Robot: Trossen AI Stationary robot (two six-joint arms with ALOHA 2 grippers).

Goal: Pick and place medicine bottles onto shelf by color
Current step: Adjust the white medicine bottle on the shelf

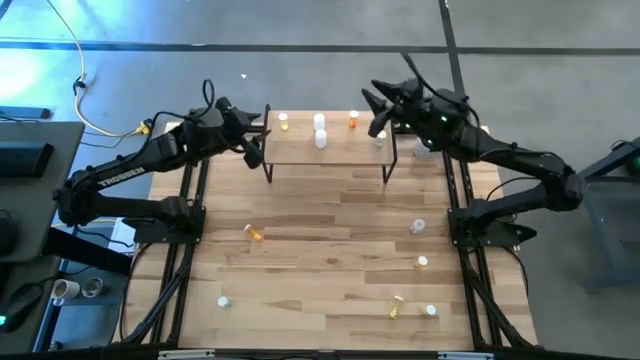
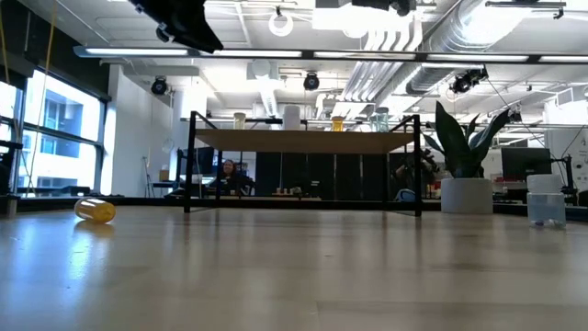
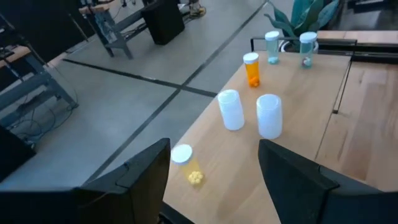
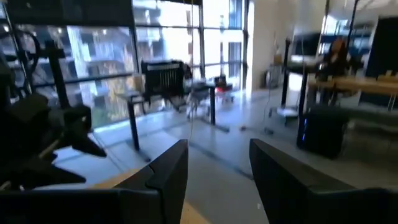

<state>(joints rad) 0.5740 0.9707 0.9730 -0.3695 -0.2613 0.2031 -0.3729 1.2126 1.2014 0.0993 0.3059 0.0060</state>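
- High view: the shelf [image 1: 330, 148] is standing at the far end of the wooden surface [image 1: 330, 250]. A yellow bottle [image 1: 284, 123], two white bottles [image 1: 320, 130], an orange bottle [image 1: 353, 120] and a pale clear bottle [image 1: 380, 137] are sitting on its board. The left gripper [image 1: 262, 132] is hovering at the shelf's left end, and the right gripper [image 1: 374, 112] is hovering over its right end, near the pale bottle. More bottles are lying scattered on the surface: a yellow one on its side [image 1: 254, 233], a white one near the front left [image 1: 224, 300], and several toward the right side [image 1: 418, 227].
- Low view: the shelf [image 2: 308, 141] is showing across the middle with bottles lined up on top. A yellow bottle [image 2: 96, 211] is lying on its side at left, and a pale clear bottle [image 2: 546, 208] is standing at right beside a potted plant [image 2: 467, 156].
- Left wrist view: the left gripper [image 3: 214, 180] is holding nothing, its fingers spread apart above the board, with the yellow bottle [image 3: 186, 163] showing between them; the two white bottles [image 3: 249, 113], the orange bottle [image 3: 252, 69] and two pale ones [image 3: 289, 46] are standing farther along.
- Right wrist view: the right gripper [image 4: 219, 171] is holding nothing, its fingers parted, facing out into the room.
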